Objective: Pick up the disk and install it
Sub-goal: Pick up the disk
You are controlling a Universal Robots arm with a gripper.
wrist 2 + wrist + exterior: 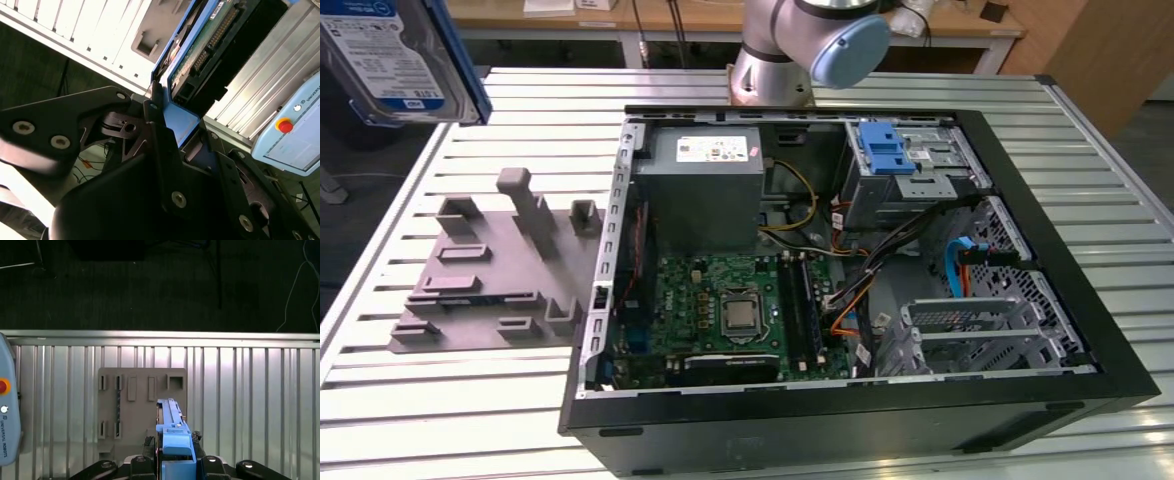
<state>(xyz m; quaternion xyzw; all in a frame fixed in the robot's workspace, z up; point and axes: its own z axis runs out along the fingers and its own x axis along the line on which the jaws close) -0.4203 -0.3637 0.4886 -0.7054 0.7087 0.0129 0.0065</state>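
Now my hand [172, 452] grips the disk [387, 60] by its blue end, at eleven o'clock above the worktop [454, 400]; I should carry it level.

Silver arm [767, 70], pale-blue joint cap [847, 45]; black gripper [177, 122], silver screws [179, 199].

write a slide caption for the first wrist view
End effector gripping the flat disk in its blue plastic carrier, edge-on, a grey moulded fixture plate on the slatted metal table beyond.

I get the disk [394, 60] cropped by the exterior view's corner (its tab end buried in the pincer [180, 125]).
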